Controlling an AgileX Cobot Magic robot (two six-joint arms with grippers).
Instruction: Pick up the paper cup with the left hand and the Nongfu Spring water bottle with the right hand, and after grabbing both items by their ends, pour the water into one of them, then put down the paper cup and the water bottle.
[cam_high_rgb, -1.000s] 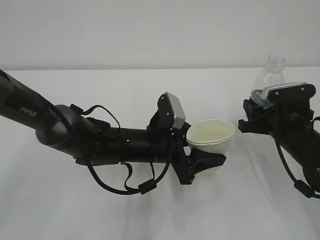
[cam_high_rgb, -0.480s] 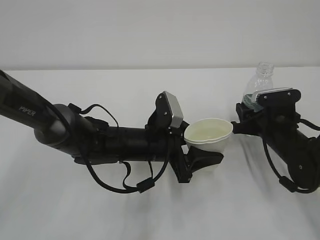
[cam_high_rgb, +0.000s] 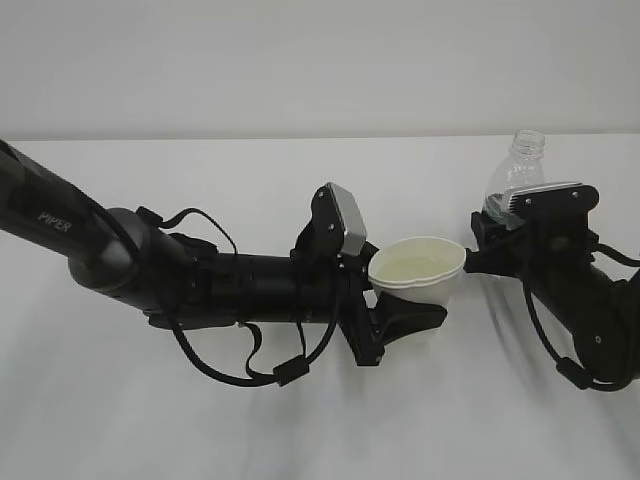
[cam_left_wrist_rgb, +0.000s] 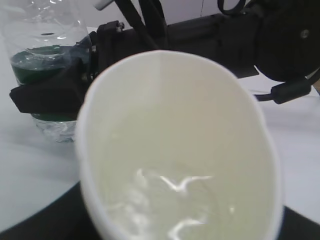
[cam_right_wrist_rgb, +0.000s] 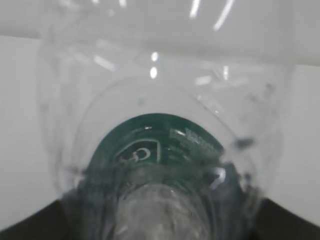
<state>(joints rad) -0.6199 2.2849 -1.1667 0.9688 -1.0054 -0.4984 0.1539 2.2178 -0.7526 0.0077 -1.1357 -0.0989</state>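
Note:
The white paper cup (cam_high_rgb: 420, 275) hangs above the table at centre, mouth up, with my left gripper (cam_high_rgb: 412, 305) holding its lower part. In the left wrist view the paper cup (cam_left_wrist_rgb: 180, 150) fills the frame, and a shallow pool of water (cam_left_wrist_rgb: 175, 200) glints at its bottom. Just right of the cup, my right gripper (cam_high_rgb: 498, 228) is holding the Nongfu Spring water bottle (cam_high_rgb: 517, 172), which stands nearly upright with its open neck on top. Its green label (cam_right_wrist_rgb: 155, 145) shows through the clear plastic, and the bottle (cam_left_wrist_rgb: 42, 60) also appears beyond the cup's rim.
The white table (cam_high_rgb: 300, 430) runs to a pale wall (cam_high_rgb: 300, 60) behind. The left arm (cam_high_rgb: 200, 280) with its looped cables stretches across the left half, and the right arm (cam_high_rgb: 590, 320) comes in from the lower right.
The right gripper has carried the bottle left and a little lower, close to the cup's rim. The cup has shifted slightly left and stays in the left gripper.

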